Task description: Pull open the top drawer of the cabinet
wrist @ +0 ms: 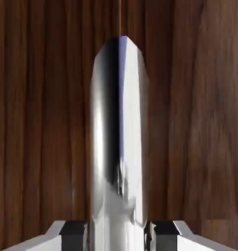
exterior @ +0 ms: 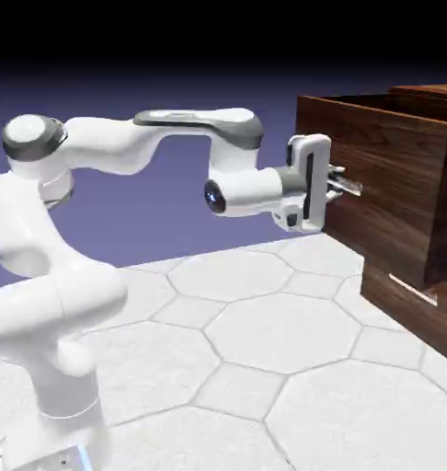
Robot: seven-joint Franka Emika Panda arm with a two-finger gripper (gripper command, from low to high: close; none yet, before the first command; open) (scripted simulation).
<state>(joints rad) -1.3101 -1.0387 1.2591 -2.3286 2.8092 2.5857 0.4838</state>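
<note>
Handle bar between the fingers; top drawer already well out of the cabinet.
Gripper [wrist: 119,235] fingers sit apart, flanking the silver handle [wrist: 118,142] lengthwise on the top drawer [exterior: 379,184] front, which stands clear of the cabinet [exterior: 420,308].

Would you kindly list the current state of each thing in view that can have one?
Top drawer: pulled well out of the cabinet.
Handle: lies between the gripper fingers, a thin gap showing on one side.
Gripper: level, at the drawer front, straddling the handle; grip unclear.
</note>
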